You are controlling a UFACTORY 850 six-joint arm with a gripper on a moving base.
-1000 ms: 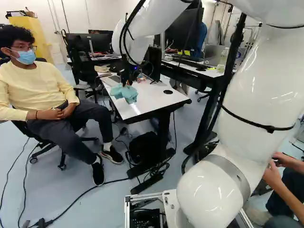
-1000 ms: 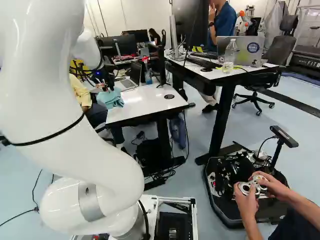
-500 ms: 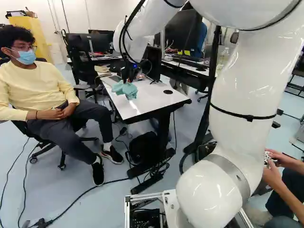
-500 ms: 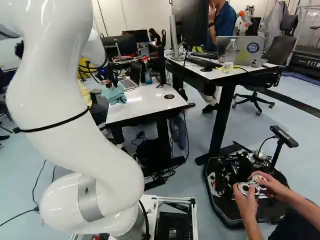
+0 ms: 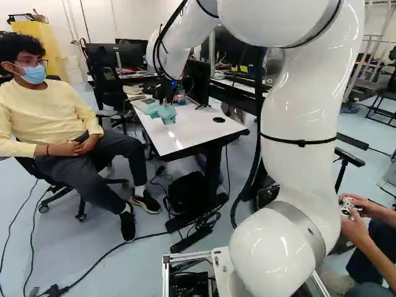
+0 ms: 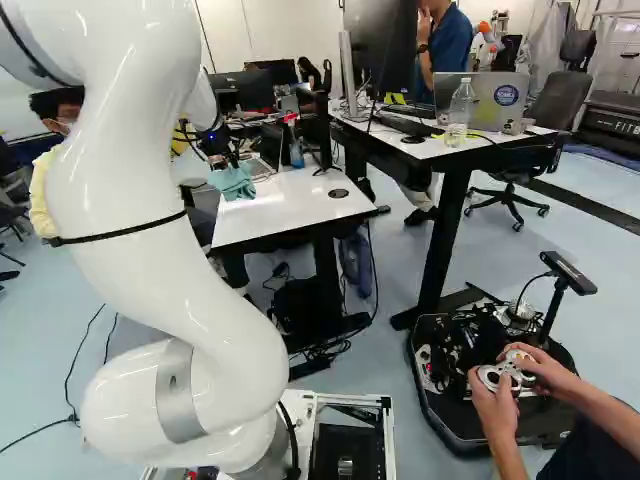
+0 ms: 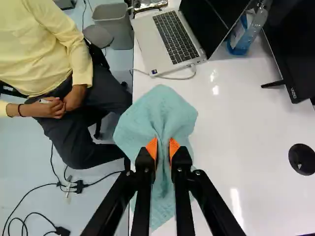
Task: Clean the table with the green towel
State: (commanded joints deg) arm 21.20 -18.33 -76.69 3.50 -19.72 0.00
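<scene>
Teal towel (image 7: 160,110) fabric is pinched between the orange pads of the gripper (image 7: 163,149) in the wrist view. Counting ahead as twelve, the laptop (image 7: 172,42) sits at twelve o'clock, its cord just beyond the cloth; a push that way could snag it. The spray bottle (image 7: 247,32) stands at one, the person (image 7: 59,73) at ten, so a swing towards ten risks contact. Open tabletop (image 7: 246,128) runs from two to four.

In the left base view, the towel is at the tabletop's ten o'clock edge; a loose corner could slip over. Whether it touches the surface is hard to tell.

In the right base view, the bare stretch lies at four o'clock from the towel, ending at the table's near edge.
</scene>
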